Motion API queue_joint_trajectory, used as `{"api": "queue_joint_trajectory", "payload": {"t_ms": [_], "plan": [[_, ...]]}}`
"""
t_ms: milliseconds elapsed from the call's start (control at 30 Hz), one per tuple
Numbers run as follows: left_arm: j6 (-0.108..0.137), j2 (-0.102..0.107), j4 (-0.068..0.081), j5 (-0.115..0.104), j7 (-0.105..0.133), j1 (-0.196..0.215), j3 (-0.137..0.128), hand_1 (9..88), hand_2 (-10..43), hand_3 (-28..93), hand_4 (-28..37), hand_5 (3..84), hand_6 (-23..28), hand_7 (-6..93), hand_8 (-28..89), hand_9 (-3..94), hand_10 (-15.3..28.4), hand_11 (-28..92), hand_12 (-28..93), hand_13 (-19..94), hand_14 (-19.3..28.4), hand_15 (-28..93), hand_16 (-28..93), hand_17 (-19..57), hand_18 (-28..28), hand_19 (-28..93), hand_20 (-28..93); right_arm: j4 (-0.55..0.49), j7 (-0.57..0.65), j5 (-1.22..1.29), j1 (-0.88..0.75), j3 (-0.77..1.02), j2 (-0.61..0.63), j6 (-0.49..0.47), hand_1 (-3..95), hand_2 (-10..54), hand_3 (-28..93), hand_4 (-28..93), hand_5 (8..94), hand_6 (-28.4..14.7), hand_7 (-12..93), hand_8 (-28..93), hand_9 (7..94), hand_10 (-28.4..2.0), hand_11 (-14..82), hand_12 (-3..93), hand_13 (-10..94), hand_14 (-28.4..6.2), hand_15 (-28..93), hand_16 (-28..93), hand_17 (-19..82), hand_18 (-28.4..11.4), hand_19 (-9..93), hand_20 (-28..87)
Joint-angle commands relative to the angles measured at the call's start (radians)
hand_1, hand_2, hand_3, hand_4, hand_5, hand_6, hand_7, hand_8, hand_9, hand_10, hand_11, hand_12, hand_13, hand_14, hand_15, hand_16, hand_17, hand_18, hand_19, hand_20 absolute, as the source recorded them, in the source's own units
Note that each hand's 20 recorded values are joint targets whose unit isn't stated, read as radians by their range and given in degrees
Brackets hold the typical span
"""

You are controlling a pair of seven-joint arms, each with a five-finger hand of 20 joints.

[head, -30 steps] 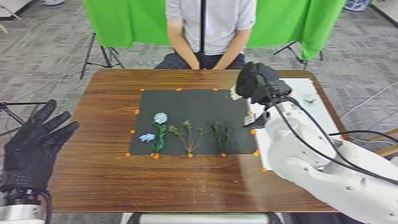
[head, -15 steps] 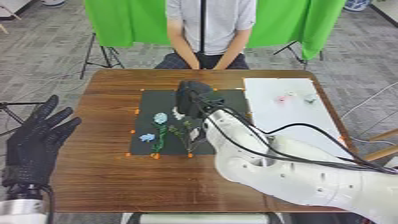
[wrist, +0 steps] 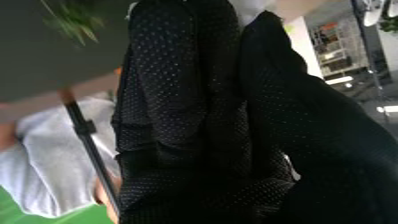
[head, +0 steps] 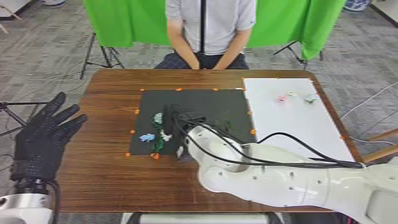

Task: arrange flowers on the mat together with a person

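Adds up to one counter [head: 115, 185], one dark mat [head: 209, 102] and one white sheet [head: 275, 117]. On or over the mat, makes two blue flowers [head: 147, 137], one white flower [head: 166, 136] and at least one green sprig [wrist: 75, 21]. On the sheet, comes to three small blooms [head: 282, 99]. Bordering the mat, at least six orange tabs [head: 179, 90].

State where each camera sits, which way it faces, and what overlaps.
Head view: on the robot's head, facing forward and down at the table and black mat; left hand, right hand and white arms show.
Right wrist view: on the right arm's wrist, looking along the right hand.
Shared: right hand, black mat, green curtain.
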Motion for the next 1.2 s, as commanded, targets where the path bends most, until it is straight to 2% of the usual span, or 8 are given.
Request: {"api": "queue_joint_trajectory", "payload": {"t_ms": [33,267,367,400,767,800,1100,1200], "plan": [[-0.007,-0.003,0.008,-0.004,-0.002,0.005,0.007,21.3,7.0,76,-24.3,31.7,5.0,10.0,-8,30.2,15.1,19,12,20,21.7,45,-5,-9.2,17.5,38,16,0.022,0.016,0.008,0.029,-0.016,-0.008,0.079,60.2,-9.5,67,-28,80.8,4.0,27,0,92.2,-3.9,8.8,35.3,84,-0.6,41,32,32,-15.0,77,7],[-0.017,-0.023,0.009,0.018,-0.037,-0.016,0.008,21.3,7.1,76,-24.2,31.8,5.1,10.0,-8,30.2,15.1,19,12,20,21.7,45,-5,-9.2,17.5,38,16,0.009,0.016,-0.001,0.038,-0.011,-0.011,0.114,60.0,-9.5,68,-28,81.1,3.9,27,-1,92.5,-3.9,8.9,35.3,84,-0.4,41,32,32,-14.9,76,8],[-0.012,0.0,0.011,0.004,-0.022,-0.017,0.014,21.2,7.0,76,-24.2,31.8,5.1,10.0,-8,30.2,15.1,19,12,20,21.7,45,-5,-9.2,17.5,38,16,0.022,0.048,-0.011,0.062,-0.034,-0.017,0.137,59.9,-9.5,68,-28,81.1,3.9,27,-1,92.5,-3.9,8.9,35.4,84,-0.4,41,31,32,-14.8,76,8],[-0.016,-0.007,0.011,0.01,-0.031,-0.022,0.015,21.2,7.0,76,-24.2,31.8,5.1,10.0,-8,30.2,15.1,19,12,20,21.7,45,-5,-9.2,17.5,38,16,0.029,0.054,-0.008,0.064,-0.032,-0.019,0.135,59.8,-9.5,68,-28,81.1,3.9,27,-1,92.5,-3.9,8.9,35.4,84,-0.4,41,31,32,-14.9,76,8],[-0.005,0.026,0.012,-0.016,-0.006,-0.014,0.019,21.2,7.0,76,-24.2,31.8,5.2,9.9,-8,30.2,15.2,19,12,20,21.7,45,-5,-9.2,17.4,38,16,0.072,0.1,0.007,0.074,-0.04,-0.03,0.088,59.4,-9.5,68,-28,80.6,4.4,27,-1,92.4,-4.2,8.7,35.3,84,-1.3,41,31,32,-15.4,76,9],[-0.007,0.019,0.012,-0.01,-0.017,-0.02,0.019,21.2,7.0,76,-24.2,31.8,5.2,9.9,-8,30.2,15.2,19,12,20,21.7,45,-5,-9.2,17.4,38,16,0.069,0.108,0.011,0.07,-0.035,-0.029,0.081,58.9,-9.5,68,-28,80.3,4.4,27,-1,92.4,-4.4,8.8,35.1,84,-1.5,42,31,31,-15.7,76,9],[0.003,0.057,0.012,-0.04,0.011,-0.004,0.019,21.3,6.9,76,-23.8,31.8,5.1,10.0,-8,30.2,15.1,19,12,20,21.7,45,-5,-9.2,17.4,38,16,0.058,0.127,0.008,0.056,-0.017,-0.027,0.028,54.2,-9.5,67,-28,77.2,3.4,20,-2,91.7,-6.1,9.7,34.1,84,-4.5,46,26,31,-17.8,77,10],[0.002,0.045,0.011,-0.033,0.0,-0.006,0.02,21.3,6.9,76,-23.7,31.8,5.2,10.0,-8,30.2,15.1,19,12,20,21.6,45,-5,-9.2,17.5,38,16,0.055,0.136,-0.001,0.059,-0.022,-0.027,0.034,51.7,-9.5,67,-27,75.3,2.9,18,-3,89.3,-7.4,14.9,29.7,83,-5.5,48,22,31,-18.5,77,10]]}}
